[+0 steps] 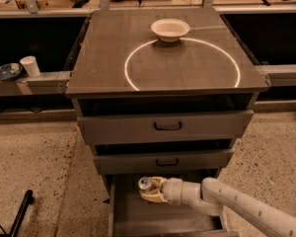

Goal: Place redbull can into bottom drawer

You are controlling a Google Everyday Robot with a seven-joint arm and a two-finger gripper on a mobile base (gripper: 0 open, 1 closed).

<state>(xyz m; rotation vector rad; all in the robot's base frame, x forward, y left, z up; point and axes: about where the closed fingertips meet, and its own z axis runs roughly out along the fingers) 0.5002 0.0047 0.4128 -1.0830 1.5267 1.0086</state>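
The redbull can [145,183] shows its shiny silver top, held upright in my gripper [151,189] over the open bottom drawer [138,218]. My gripper reaches in from the right on a white arm [237,206], and its cream fingers [153,195] wrap the can's body. The can sits near the back left of the drawer, just under the middle drawer's front. The can's lower part is hidden by the fingers, so I cannot tell whether it rests on the drawer floor.
Two upper drawers with black handles [167,127] are pulled slightly out above the gripper. A white bowl [170,29] stands on the cabinet top. A white paper cup [29,65] and a dish [7,71] sit on a ledge at left. A black bar [19,211] lies on the floor.
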